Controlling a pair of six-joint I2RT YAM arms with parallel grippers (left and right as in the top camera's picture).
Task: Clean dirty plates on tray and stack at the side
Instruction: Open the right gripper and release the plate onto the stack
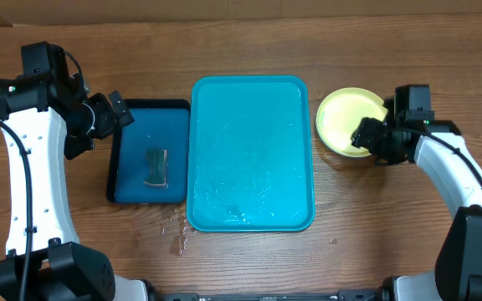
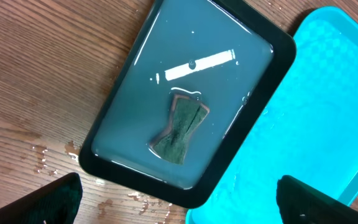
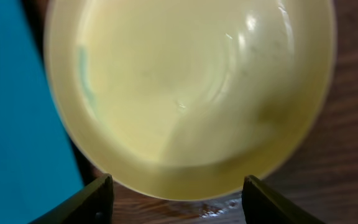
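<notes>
Looks light, stiff, probably slick: yellow-green plate [image 1: 341, 113], right of frame. Best to pinch its thin rim with the right tool [image 3: 178, 186], spread and empty; left tool [image 2: 179, 183] spread too.

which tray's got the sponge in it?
The smaller dark-blue tray, left of the turquoise tray: black-rimmed, filled with water, with the green sponge lying in it. The turquoise one has none.
</notes>
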